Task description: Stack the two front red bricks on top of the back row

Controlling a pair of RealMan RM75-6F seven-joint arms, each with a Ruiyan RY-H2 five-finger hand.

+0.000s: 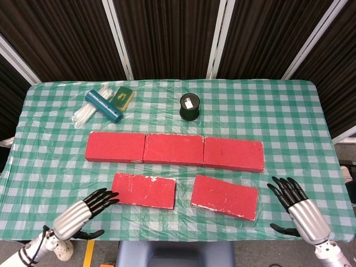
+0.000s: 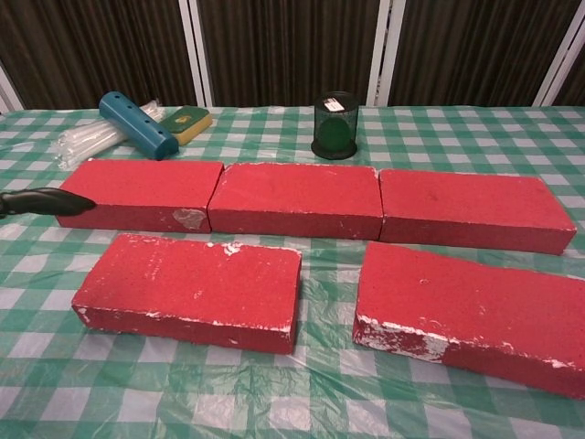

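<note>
staged lab-style test setup, green checked plastic tablecloth [image 1: 278, 111], dark pleated curtain backdrop [image 1: 167, 33] with white poles [image 1: 119, 39]

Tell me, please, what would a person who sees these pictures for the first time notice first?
Five red bricks dominate the green checked tablecloth: the back row of three lies end to end across the middle, and the two front bricks lie apart nearer the robot. At the near edge, the left hand reaches toward the left front brick, and the right hand hovers open right of the other.
</note>
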